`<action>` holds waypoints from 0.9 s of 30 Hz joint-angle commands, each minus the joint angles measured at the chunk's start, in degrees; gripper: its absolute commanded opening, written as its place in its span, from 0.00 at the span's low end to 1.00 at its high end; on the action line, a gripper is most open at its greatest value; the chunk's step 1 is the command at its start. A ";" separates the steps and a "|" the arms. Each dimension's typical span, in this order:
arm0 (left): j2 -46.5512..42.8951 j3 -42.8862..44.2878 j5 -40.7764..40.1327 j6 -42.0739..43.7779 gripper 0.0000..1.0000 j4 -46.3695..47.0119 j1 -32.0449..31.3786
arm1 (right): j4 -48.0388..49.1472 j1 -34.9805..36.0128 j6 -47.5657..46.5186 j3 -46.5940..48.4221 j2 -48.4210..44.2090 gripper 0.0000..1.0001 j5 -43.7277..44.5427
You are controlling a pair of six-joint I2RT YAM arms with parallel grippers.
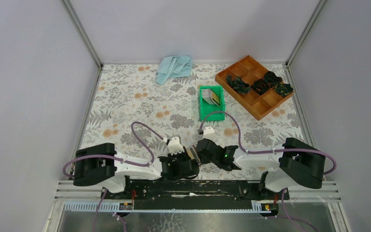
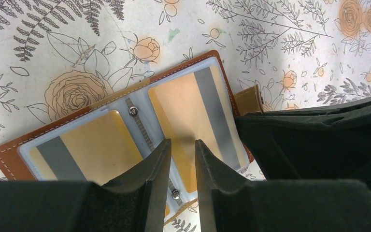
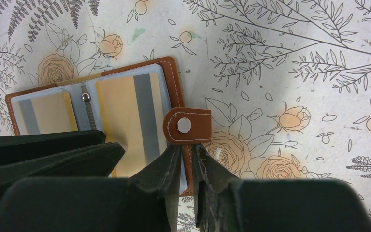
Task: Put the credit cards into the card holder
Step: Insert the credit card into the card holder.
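The brown leather card holder (image 2: pixel 135 113) lies open on the floral table, at the near middle in the top view (image 1: pixel 192 152). Two gold-tan credit cards with grey stripes sit in its clear sleeves, one left (image 2: pixel 101 140) and one right (image 2: pixel 183 106). My left gripper (image 2: pixel 182 142) is over the right sleeve, its jaws a narrow gap apart with nothing between them. My right gripper (image 3: pixel 187 147) is shut on the holder's right leather edge, just below the snap tab (image 3: pixel 188 124). More cards (image 1: pixel 214 98) stand in the green bin (image 1: pixel 205 113).
An orange-brown wooden tray (image 1: pixel 236 96) with dark bundles (image 1: pixel 239 84) stands at the back right. A light blue cloth (image 1: pixel 174 67) lies at the back middle. Both grippers (image 1: pixel 189 155) (image 1: pixel 200 150) meet close together near the table's front edge.
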 commanded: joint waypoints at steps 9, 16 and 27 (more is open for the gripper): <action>-1.09 1.36 -2.61 1.18 0.34 2.44 0.82 | -9.03 1.24 0.29 -1.89 2.18 0.21 1.01; -6.49 1.03 -5.33 0.38 0.51 -2.36 0.79 | -13.13 1.24 -1.44 0.61 -1.61 0.31 5.88; -18.30 -0.56 -6.33 -1.95 0.64 -12.27 0.39 | -17.40 1.25 -4.17 3.74 -7.67 0.40 10.00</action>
